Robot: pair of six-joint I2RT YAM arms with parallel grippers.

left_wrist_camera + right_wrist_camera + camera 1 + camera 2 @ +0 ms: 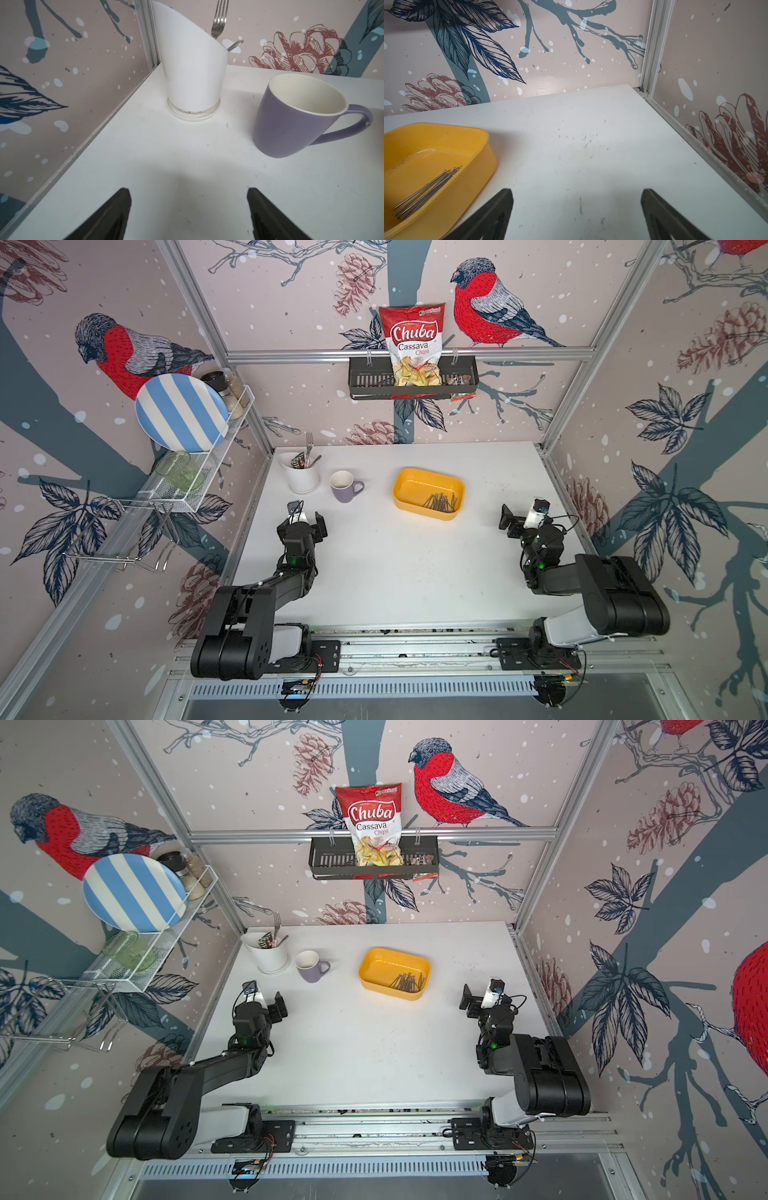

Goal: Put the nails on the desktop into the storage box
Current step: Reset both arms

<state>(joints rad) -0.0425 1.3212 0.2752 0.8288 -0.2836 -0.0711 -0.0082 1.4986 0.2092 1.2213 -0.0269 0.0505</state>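
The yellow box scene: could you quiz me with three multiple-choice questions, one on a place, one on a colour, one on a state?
1. Where are the nails? A) black wall basket B) yellow storage box C) white utensil holder
2. What colour is the mug outside? A) purple B) green C) red
3. How is the right gripper? A) shut on a nail B) open, empty C) shut on the box
B: they lie bundled on its floor. A: purple wall, white inside. B: jaws wide apart over bare desktop.
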